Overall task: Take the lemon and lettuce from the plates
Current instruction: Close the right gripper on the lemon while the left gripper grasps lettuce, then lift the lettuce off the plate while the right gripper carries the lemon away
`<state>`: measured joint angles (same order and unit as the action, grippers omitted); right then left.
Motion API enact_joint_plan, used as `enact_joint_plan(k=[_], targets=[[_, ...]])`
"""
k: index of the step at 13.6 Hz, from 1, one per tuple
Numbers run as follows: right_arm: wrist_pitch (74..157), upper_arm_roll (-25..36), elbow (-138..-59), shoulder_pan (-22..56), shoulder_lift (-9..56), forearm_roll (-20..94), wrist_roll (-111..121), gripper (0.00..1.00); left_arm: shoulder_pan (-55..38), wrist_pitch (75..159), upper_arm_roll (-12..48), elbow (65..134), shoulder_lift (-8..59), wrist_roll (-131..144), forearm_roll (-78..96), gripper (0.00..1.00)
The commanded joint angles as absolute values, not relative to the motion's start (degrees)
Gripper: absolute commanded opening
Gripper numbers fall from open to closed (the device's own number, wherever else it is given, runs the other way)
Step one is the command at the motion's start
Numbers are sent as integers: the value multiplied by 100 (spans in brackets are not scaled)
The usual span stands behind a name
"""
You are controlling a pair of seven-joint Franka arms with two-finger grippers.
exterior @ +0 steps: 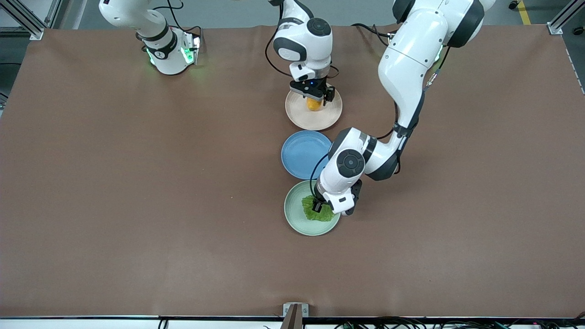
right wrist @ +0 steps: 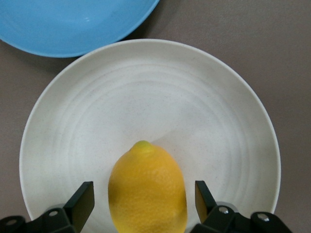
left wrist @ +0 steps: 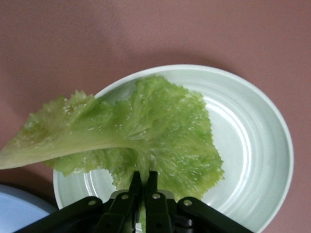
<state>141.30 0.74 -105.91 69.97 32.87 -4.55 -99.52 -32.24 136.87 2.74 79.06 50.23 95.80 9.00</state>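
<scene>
The lemon (exterior: 313, 104) lies on the beige-pink plate (exterior: 329, 118), the plate farthest from the front camera. My right gripper (exterior: 314, 97) is low over it, open, with a finger on each side of the lemon (right wrist: 147, 189) and a gap to both. The lettuce (exterior: 315, 211) is over the mint green plate (exterior: 297, 219), the plate nearest the front camera. My left gripper (exterior: 317, 206) is shut on the lettuce (left wrist: 146, 131) at its edge; the pale stalk tip hangs out past the mint plate's rim (left wrist: 262, 145).
A blue plate (exterior: 299, 155) sits between the two task plates, under the left arm's wrist. It also shows in the right wrist view (right wrist: 73, 24). Brown table cloth (exterior: 137, 205) spreads wide toward both ends.
</scene>
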Motion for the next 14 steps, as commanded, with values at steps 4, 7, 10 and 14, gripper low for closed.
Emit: enact_joint_plan(k=[4, 7, 10, 14], targets=[[14238, 132, -10521, 7058, 3428, -598, -10134, 85, -2998, 12702, 281, 7954, 4107, 9536, 826, 3], [14221, 132, -10512, 7049, 3419, -580, -10160, 67, -2726, 12315, 299, 7989, 3579, 9440, 852, 3], [14195, 141, -10468, 6944, 3384, -589, -10336, 11, -2348, 11490, 299, 8251, 3069, 8845, 861, 3], [13723, 141, -10459, 6505, 2981, -580, -9803, 0, -1759, 11496, 308, 9621, 2155, 7509, 888, 3]])
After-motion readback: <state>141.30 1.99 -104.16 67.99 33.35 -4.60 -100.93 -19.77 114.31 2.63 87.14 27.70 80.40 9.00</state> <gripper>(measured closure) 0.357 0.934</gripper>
